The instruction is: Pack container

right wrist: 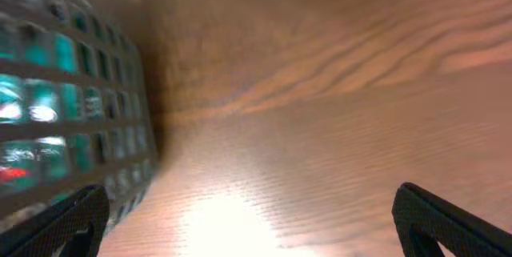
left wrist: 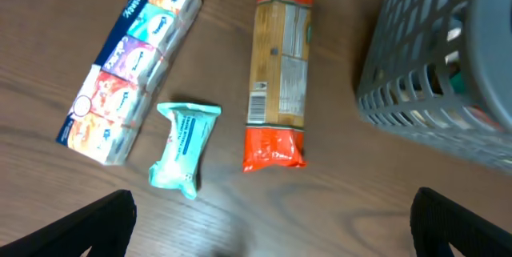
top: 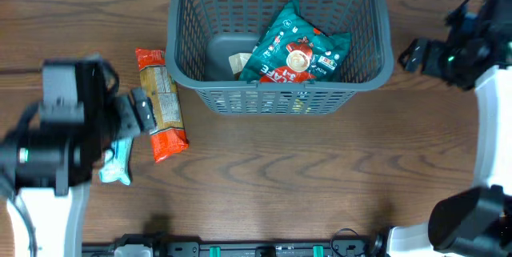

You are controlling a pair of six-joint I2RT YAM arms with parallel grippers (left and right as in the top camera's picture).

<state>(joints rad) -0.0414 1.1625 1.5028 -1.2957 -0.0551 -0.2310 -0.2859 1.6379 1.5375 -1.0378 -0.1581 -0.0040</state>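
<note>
Wrist-only sight: colourful oblong tissue multipack (left wrist: 128, 69), hidden overhead under left arm (top: 56, 141).
Left pincer (left wrist: 276, 229): spread wide, empty.
Right pincer (right wrist: 256, 225): spread wide, empty.

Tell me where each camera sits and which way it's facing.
Overhead: above the table, looking straight down at the container holding a teal packet; left arm and right arm show.
Left wrist: on the left gripper, facing down at tissue pack, teal sachet, orange-ended packet; open fingers show.
Right wrist: on the right gripper, low beside the container's wall; open fingers show.
Shared: overhead and left wrist both show the orange-ended packet.
</note>
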